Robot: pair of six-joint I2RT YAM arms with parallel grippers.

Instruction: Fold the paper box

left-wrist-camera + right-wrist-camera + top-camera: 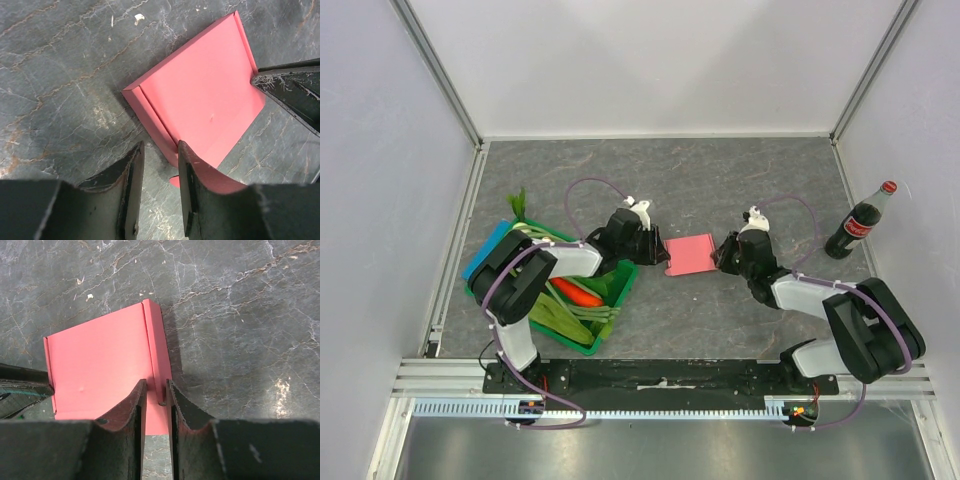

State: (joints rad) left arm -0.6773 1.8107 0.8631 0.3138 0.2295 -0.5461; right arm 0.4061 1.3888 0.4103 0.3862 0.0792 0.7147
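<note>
The right gripper [156,390] keeps its jaws narrow around the raised side flap of the paper box [100,365], low in the middle of its wrist view. I can't tell whether they actually bite the card. The left gripper [161,152] stands partly spread, astride the near end of the opposite flap and not visibly squeezing it. The box lies on the grey table [720,180] at the centre of the overhead view, between the two arms.

I'd say the folding is nearly done. Two side flaps are creased up, the lid panel lies over the walls, and the box is mostly closed, so only the last tucking is left.

The wrist views show the raised creases and the fingers flanking them. The overhead view shows only a flat pink square, but adds a green crate [618,305] at the left and a cola bottle [860,222] at the right.
</note>
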